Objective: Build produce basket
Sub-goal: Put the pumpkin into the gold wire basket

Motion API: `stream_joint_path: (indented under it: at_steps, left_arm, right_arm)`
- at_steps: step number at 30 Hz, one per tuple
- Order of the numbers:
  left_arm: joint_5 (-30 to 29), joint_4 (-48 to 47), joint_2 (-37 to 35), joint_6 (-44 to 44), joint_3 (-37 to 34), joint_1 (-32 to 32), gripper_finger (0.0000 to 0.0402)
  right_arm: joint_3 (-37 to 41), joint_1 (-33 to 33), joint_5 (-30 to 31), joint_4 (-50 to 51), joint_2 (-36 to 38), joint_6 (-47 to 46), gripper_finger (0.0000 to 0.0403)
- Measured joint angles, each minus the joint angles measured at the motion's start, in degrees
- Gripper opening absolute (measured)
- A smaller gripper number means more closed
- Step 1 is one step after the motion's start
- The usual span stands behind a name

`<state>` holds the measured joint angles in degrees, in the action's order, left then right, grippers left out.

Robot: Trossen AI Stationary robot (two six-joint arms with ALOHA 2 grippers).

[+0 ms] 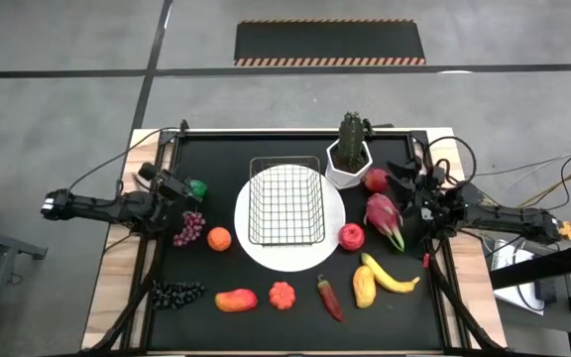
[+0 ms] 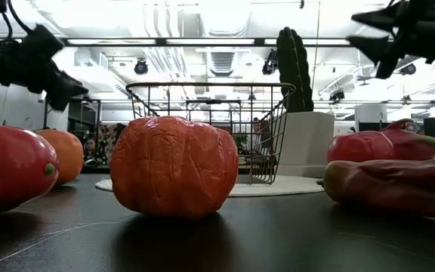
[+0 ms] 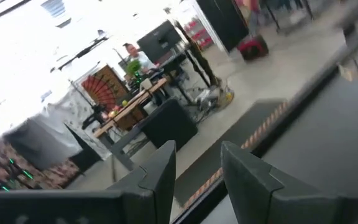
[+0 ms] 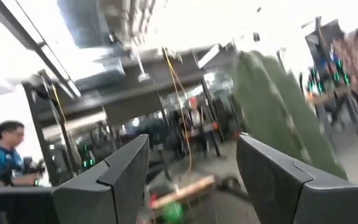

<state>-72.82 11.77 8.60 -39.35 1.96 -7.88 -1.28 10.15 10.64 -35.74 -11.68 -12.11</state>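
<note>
The wire basket (image 1: 285, 203) stands empty on a round white plate (image 1: 310, 260) at mid-table. Produce lies around it on the black mat. On the left are a green piece (image 1: 198, 187), purple grapes (image 1: 188, 228), an orange (image 1: 219, 239) and dark grapes (image 1: 176, 293). Near the front are a mango (image 1: 236, 299) and a chili (image 1: 330, 297). On the right are a banana (image 1: 393, 280), an apple (image 1: 351, 237) and a dragonfruit (image 1: 385, 218). My left gripper (image 3: 197, 149) hovers open above the table's left edge, beside the green piece. My right gripper (image 4: 192, 140) hovers open by the right edge, past the dragonfruit.
A green cactus in a white pot (image 1: 348, 159) stands just beyond the basket's far right corner, close to my right gripper. A second apple (image 1: 376, 180) lies beside the pot. An orange-red round fruit (image 2: 174, 165) sits at the front. Cables run along both table sides.
</note>
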Motion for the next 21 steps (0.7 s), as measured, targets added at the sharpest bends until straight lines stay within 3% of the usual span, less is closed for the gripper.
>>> stream_joint_path:
  at_steps: [6, 12, 21]
  left_arm:
    - [1.90, 10.54, 0.00, 0.05, 0.02, 0.00, 0.0112]
    - [3.21, 13.29, 0.00, 0.00, 0.01, 0.00, 0.0112]
    - [3.20, 13.27, -0.09, -1.98, 0.02, 0.00, 0.0112]
  right_arm:
    - [-0.01, 0.00, -2.09, -13.77, -7.10, 5.40, 0.0226]
    - [-0.01, 0.00, -6.38, -16.23, -10.82, 7.76, 0.0226]
    - [-0.02, -0.02, -7.52, -19.69, -11.65, 5.73, 0.0226]
